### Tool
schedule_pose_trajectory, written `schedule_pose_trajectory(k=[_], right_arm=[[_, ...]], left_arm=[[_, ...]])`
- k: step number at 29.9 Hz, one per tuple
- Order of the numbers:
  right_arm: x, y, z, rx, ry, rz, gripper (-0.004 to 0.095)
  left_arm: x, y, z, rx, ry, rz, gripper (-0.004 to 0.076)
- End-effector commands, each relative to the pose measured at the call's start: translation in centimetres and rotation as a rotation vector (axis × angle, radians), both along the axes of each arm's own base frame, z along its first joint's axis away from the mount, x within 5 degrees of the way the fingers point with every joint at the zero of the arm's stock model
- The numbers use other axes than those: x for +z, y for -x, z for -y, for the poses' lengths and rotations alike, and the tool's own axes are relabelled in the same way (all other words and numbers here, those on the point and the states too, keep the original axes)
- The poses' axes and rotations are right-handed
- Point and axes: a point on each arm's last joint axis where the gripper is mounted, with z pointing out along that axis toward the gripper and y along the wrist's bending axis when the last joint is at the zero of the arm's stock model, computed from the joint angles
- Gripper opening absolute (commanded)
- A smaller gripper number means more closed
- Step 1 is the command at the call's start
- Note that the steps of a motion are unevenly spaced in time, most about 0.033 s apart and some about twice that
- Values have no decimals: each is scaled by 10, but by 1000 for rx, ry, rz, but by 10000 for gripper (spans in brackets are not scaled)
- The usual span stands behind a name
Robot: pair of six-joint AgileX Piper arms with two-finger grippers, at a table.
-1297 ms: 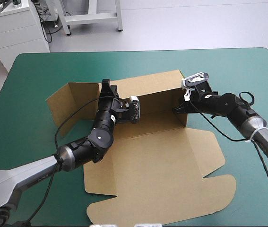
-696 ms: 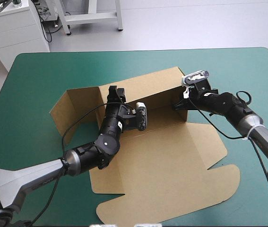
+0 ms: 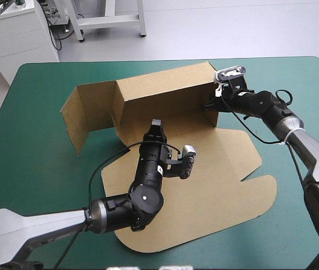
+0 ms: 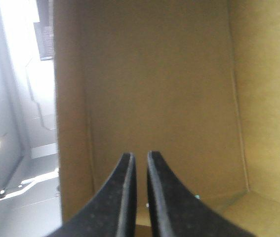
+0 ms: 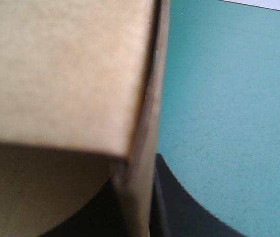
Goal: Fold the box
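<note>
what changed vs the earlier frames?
Box: its back wall now stands steeper and its left flap has risen with it. The left gripper backed off the wall toward the table's near edge, fingers shut on nothing. The right gripper stayed clamped on the wall's right end; the lid stayed flat.

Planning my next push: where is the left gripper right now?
High view: the left gripper sits mid-table over the box's flat panel, pointing at its raised back wall, well left of the right gripper.
</note>
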Motion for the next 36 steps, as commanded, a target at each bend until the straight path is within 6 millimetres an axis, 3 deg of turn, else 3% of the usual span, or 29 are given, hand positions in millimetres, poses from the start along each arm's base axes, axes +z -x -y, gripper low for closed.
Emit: schedule_pose_trajectory(k=[1,4,8,13,17,23,28,31,36], right_arm=[[33,4,3,-17,-42,78,-23],[31,5,3,4,-17,69,-23],[30,6,2,17,-14,56,-23],[28,8,1,41,-11,30,-23],[27,9,0,49,-12,21,-23],[26,11,-1,70,-9,-1,-23],[25,12,-2,82,-10,-15,-23],[24,13,-2,87,-14,-27,-23],[23,13,-1,63,-21,-49,-23]], left_arm=[[38,-2,-3,19,10,-120,-8],[63,-9,-6,16,83,-343,-8],[107,-29,-30,49,255,-618,-8],[162,-68,-91,191,646,-742,-8],[178,-101,-155,370,1006,-740,-12],[163,-125,-239,527,1465,-808,-12],[130,-124,-296,600,1686,-841,-13],[100,-117,-322,670,1783,-869,-15],[52,-104,-348,767,1912,-915,-32]])
